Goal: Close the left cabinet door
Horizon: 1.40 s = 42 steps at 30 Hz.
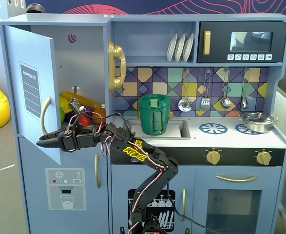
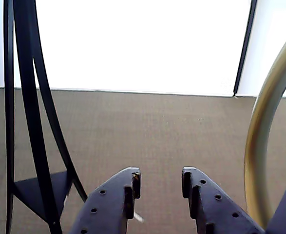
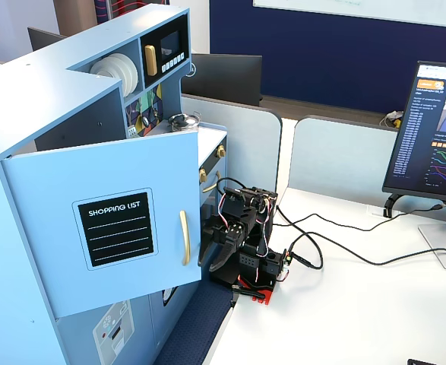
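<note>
The left cabinet door (image 1: 33, 73) is light blue with a black "SHOPPING LIST" panel and a curved gold handle (image 1: 45, 115). It stands swung wide open to the left in a fixed view, and it also shows from its front in a fixed view (image 3: 55, 190). My gripper (image 1: 39, 141) reaches left, level with the door's lower edge, just below the handle on the door's outer side. In the wrist view my gripper (image 2: 160, 178) is open and empty, with the gold handle (image 2: 259, 141) close on its right. My gripper (image 3: 206, 255) sits just behind the door's free edge.
Toy fruit (image 1: 79, 109) lies inside the open cabinet. A gold phone (image 1: 116, 66) hangs beside it and a green pot (image 1: 154, 114) stands in the sink. The ice-dispenser door (image 1: 65, 187) is below. Black frame legs (image 2: 30, 122) stand on the carpet. A monitor (image 3: 435, 137) and cables (image 3: 336, 251) are on the desk.
</note>
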Available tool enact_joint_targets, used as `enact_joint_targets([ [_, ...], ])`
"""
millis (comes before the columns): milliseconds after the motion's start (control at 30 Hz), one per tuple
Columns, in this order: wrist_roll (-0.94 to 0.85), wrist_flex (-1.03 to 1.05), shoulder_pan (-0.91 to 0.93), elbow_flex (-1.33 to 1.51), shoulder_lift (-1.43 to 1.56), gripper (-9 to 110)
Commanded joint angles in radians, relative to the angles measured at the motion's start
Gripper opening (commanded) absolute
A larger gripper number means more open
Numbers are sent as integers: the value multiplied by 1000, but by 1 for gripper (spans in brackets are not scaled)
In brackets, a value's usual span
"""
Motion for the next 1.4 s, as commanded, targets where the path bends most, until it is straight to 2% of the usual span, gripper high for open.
enact_joint_targets([
  [0,-5,-25,58,-77,-2,0],
  [267,0,-15,195,-83,-9,0],
  [567,20,-40,548,-100,-58,0],
  [833,43,-35,788,-279,-207,0],
  [1133,64,18,719,-195,-121,0],
  [1367,57,104,609,150,170,0],
])
